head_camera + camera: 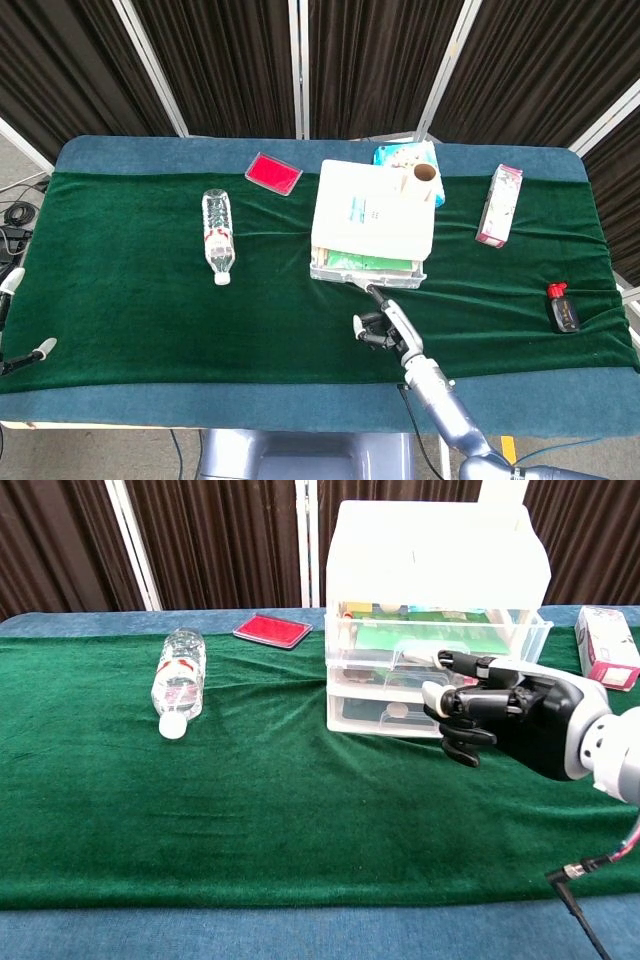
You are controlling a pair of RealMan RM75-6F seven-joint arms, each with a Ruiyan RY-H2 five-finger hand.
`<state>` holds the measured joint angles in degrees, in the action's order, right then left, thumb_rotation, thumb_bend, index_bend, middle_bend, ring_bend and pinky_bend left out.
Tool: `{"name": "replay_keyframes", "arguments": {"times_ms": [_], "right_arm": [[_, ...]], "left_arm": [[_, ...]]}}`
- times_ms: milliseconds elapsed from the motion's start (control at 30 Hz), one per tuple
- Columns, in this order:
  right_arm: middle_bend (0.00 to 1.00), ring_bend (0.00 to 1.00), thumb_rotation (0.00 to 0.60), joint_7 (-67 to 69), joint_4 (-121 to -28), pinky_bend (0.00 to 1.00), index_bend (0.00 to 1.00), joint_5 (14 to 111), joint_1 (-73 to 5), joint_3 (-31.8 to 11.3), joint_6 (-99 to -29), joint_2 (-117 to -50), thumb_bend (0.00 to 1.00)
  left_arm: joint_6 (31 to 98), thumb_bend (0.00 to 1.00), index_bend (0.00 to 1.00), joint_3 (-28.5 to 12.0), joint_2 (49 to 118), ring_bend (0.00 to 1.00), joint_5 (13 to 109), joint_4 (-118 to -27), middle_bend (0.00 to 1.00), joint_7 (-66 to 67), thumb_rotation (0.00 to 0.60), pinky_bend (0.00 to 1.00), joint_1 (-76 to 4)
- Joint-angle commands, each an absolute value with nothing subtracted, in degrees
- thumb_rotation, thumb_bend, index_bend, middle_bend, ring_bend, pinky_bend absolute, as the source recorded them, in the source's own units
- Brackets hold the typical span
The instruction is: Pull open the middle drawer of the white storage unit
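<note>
The storage unit [437,630] is seen mid-surface; its drawer [385,673] lies directly beyond the right hand [500,717], whose fingers are curled, apparently holding nothing.

Even, bright light falls from overhead in both views, with only soft, faint shadows just beside the white storage unit [370,230]. Its top is washed out to near pure white in the chest view. Behind it the curtains [370,60] stay dark. Both pictures are sharp, without motion blur.
</note>
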<state>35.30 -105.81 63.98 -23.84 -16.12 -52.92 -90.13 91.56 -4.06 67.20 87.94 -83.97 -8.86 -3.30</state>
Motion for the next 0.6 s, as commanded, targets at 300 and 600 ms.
{"name": "replay_keyframes", "arguments": {"times_ms": [300, 600], "right_arm": [[0.85, 0.90, 0.600, 30.3, -108.3, 0.81, 0.02, 72.0, -18.4, -9.9, -63.8, -92.3, 0.51], [0.84, 0.90, 0.600, 23.9, -106.1, 0.80, 0.09, 83.2, -14.2, -5.0, -74.5, -94.4, 0.51]], "left_arm": [[91.7, 0.00, 0.00, -3.9, 67.3, 0.00, 88.3, -84.0, 0.00, -8.5, 0.600, 0.00, -3.3], [92.1, 0.00, 0.00, -3.8, 67.3, 0.00, 88.6, -84.1, 0.00, -8.4, 0.600, 0.00, -3.2]]}}
